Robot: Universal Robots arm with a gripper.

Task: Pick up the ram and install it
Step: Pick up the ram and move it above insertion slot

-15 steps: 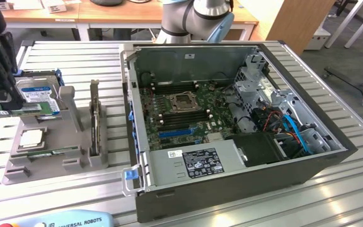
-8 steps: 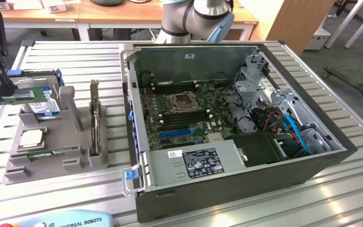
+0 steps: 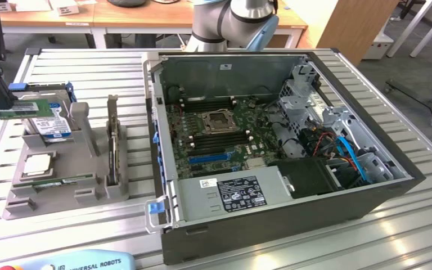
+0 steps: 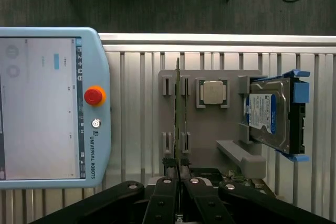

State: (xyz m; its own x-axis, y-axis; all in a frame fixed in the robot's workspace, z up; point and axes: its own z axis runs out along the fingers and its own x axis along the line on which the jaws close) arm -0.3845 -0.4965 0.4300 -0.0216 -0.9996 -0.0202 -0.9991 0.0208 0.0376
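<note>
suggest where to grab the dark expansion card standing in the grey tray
Likely its top long edge, near mid-length, coming straight down. The expansion card stands upright on edge in a slot of the tray, so its upper flat faces are free to pinch while its lower edge is seated.

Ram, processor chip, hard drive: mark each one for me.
ram (image 3: 22,107), exterior view, on its white label strip.
processor chip (image 4: 214,93), wrist view, centre of the silver lid.
hard drive (image 4: 262,116), wrist view, on its label.

Two ram sticks (image 3: 21,106), one hard drive (image 4: 268,116), one processor chip (image 4: 213,93), one computer case (image 3: 276,225)
</note>
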